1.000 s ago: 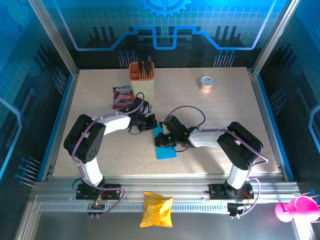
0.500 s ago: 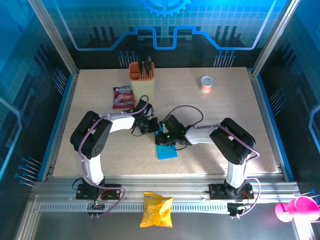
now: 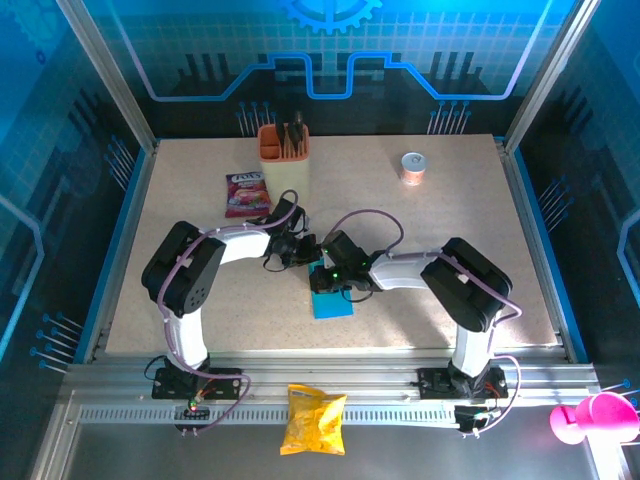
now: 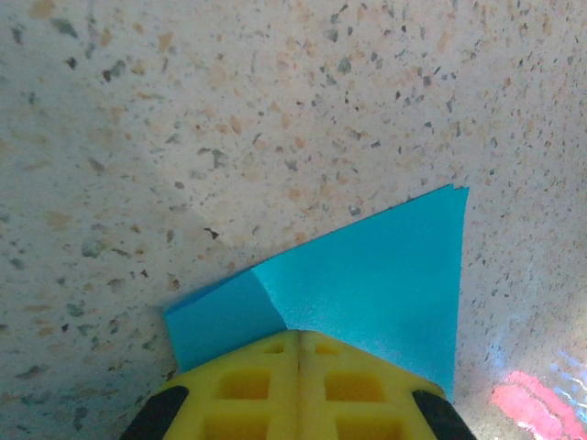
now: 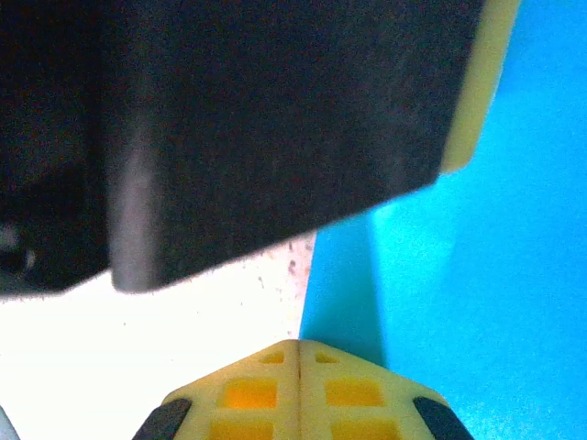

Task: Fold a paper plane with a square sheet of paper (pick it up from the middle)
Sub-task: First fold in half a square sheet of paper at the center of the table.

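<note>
The cyan-blue paper (image 3: 332, 303) lies folded into a narrow layered piece at the table's middle. The left gripper (image 3: 308, 252) and right gripper (image 3: 322, 277) meet tip to tip over its far end. In the left wrist view the left gripper (image 4: 298, 332) is shut, its yellow tips resting on the paper (image 4: 385, 284), where a folded flap runs up to a sharp corner. The right gripper (image 5: 299, 345) is also shut, with its tip at the left edge of the paper (image 5: 486, 275). The left gripper's dark body (image 5: 275, 119) hangs just ahead of it.
An orange-cream holder (image 3: 283, 150) stands at the back. A pink-purple snack packet (image 3: 244, 193) lies in front of it and a small orange-white cup (image 3: 412, 167) sits at the back right. A yellow crisp bag (image 3: 313, 418) rests on the front rail, with a pink object (image 3: 590, 415) at the far right.
Both arms have drawn their elbows inward. The grippers have closed in over the paper's far end, which now shows shorter beneath them.
</note>
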Robot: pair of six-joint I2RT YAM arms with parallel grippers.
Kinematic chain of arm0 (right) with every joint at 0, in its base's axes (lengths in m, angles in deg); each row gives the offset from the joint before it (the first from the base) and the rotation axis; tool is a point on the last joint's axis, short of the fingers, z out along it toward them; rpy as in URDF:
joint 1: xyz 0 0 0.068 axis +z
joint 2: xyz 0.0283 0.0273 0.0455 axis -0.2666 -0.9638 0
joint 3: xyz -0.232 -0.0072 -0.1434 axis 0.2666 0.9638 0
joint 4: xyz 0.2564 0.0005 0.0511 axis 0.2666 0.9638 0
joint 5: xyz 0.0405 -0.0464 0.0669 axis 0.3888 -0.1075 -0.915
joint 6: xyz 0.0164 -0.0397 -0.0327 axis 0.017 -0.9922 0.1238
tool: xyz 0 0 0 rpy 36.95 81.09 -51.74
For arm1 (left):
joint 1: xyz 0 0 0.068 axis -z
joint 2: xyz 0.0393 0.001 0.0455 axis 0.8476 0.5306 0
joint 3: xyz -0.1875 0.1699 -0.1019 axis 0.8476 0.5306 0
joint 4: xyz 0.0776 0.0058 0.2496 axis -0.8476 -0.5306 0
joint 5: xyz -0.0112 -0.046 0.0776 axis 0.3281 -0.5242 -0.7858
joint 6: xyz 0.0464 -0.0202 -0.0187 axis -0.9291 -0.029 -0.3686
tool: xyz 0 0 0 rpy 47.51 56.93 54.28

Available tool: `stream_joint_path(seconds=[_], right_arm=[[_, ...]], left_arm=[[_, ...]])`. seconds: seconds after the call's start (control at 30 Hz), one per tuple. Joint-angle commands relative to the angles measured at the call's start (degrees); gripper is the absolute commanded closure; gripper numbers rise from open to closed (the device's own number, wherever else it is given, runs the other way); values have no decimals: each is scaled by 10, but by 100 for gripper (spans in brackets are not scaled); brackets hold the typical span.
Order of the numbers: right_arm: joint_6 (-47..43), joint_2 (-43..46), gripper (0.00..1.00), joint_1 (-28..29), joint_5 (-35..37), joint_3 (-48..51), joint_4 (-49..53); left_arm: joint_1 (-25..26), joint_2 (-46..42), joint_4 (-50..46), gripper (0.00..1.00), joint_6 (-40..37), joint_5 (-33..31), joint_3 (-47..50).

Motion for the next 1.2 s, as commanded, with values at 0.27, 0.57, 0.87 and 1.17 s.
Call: stream_joint_path(seconds=[0.27,0.57,0.87,1.17], right_arm=[[-46,44,100,57,2,17,51],[-30,49,100,77,0,64,37],[-22,91,100,99,10,91,50],[-37,224,100,97,87,83,174]], left_arm=[[3,36,-14,100,-11,-22,-9],[3,37,-16,100,-13,-22,-15],[2,40,-16,100,-15,-22,-18],[-6,-10,-28,100,-33,-13,-46]])
